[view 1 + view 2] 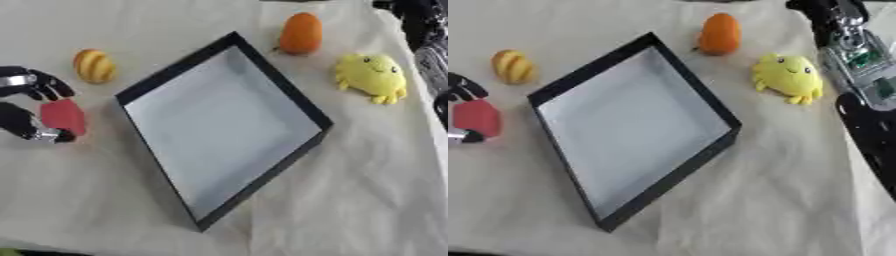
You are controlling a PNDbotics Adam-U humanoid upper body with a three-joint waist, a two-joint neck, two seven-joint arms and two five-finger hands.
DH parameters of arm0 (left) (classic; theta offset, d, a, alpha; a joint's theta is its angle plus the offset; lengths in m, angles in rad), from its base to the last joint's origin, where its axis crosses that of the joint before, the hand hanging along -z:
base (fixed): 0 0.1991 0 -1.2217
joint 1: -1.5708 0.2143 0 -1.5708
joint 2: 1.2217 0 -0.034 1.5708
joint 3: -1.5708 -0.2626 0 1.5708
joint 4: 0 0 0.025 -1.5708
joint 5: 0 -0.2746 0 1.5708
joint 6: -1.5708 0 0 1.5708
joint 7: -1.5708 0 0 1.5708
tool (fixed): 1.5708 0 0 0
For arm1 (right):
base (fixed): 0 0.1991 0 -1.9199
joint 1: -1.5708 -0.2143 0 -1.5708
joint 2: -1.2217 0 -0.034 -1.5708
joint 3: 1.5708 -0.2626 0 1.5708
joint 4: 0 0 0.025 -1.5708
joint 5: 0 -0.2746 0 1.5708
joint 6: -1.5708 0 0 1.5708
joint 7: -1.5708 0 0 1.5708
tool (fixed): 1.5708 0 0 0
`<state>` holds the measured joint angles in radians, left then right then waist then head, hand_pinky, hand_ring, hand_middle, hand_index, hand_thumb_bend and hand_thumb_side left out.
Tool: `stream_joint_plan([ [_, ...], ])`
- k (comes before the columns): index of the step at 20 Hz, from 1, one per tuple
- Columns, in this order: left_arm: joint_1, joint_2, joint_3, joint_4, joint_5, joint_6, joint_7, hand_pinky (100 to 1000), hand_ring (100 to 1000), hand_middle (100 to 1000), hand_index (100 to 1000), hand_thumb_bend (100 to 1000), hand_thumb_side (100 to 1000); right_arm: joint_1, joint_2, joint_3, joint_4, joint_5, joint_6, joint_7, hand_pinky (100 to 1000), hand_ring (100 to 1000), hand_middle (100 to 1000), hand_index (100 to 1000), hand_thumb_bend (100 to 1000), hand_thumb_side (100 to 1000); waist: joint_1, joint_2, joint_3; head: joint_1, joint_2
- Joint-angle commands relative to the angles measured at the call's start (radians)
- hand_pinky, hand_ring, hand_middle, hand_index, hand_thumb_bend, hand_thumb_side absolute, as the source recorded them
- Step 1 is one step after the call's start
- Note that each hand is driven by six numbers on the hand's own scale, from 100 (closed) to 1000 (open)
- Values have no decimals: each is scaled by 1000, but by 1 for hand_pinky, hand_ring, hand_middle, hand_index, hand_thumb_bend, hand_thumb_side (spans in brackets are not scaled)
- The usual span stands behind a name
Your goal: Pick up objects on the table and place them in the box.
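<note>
Left hand [31, 112] open round red block [63, 116], still on the worktop [350, 200], left of the box [302, 102]. Box opening lies straight right, nearest this hand.

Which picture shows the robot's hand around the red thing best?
The left eye view. There the black left hand shows with fingers open above and below the red block. In the right eye view the picture's edge cuts most of that hand off.
</note>
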<state>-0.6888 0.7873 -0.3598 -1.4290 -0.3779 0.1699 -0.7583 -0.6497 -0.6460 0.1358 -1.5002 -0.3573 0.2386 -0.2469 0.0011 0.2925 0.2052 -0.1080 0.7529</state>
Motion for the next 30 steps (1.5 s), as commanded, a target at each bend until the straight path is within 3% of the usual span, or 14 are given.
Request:
stream_joint_plan([
  [1, -19, 17, 3, 1, -17, -10, -9, 878, 835, 795, 852, 494, 264, -11, -19, -11, -6, -6, -4, 4, 862, 801, 828, 920, 259, 593, -12, -1, 0, -2, -10],
  [9, -20, 13, -5, -5, -64, -10, -2, 836, 786, 742, 797, 355, 213, -8, -16, -11, -1, -12, -6, 5, 862, 801, 829, 918, 245, 599, -12, 4, 0, -3, -13],
  [12, -18, 12, -11, -5, -90, -16, -9, 862, 829, 806, 841, 436, 233, -7, -16, -12, 0, -13, -7, 4, 862, 800, 828, 918, 245, 599, -12, 5, -1, -1, -13],
  [17, -19, 10, -10, 2, -132, -29, -25, 848, 808, 779, 825, 405, 170, -4, -16, -13, 2, -14, -8, 3, 863, 801, 829, 918, 243, 600, -12, 5, -1, 0, -13],
  [19, -18, 9, -11, 2, -134, -32, -28, 844, 801, 766, 811, 345, 124, -2, -17, -14, 3, -14, -8, 3, 863, 801, 829, 918, 242, 601, -12, 6, -1, 1, -12],
  [22, -17, 8, -9, 3, -133, -24, -24, 802, 736, 682, 739, 127, 100, 0, -18, -14, 5, -15, -9, 2, 863, 801, 829, 918, 241, 600, -12, 7, -1, 3, -11],
  [24, -16, 9, -5, -5, -134, -13, -5, 761, 671, 597, 665, 100, 100, 1, -18, -15, 6, -16, -10, 1, 863, 801, 829, 919, 241, 601, -12, 7, 0, 3, -11],
  [26, -17, 9, 9, -43, -122, -10, 17, 738, 624, 544, 606, 100, 100, 2, -20, -16, 6, -16, -10, 1, 863, 801, 829, 919, 241, 601, -12, 5, 0, 0, -11],
  [30, -42, 26, 61, -241, -51, 0, 57, 736, 615, 533, 587, 100, 100, 4, -29, -19, 3, -16, -12, 0, 864, 802, 829, 919, 240, 601, -11, -3, 3, -11, -3],
])
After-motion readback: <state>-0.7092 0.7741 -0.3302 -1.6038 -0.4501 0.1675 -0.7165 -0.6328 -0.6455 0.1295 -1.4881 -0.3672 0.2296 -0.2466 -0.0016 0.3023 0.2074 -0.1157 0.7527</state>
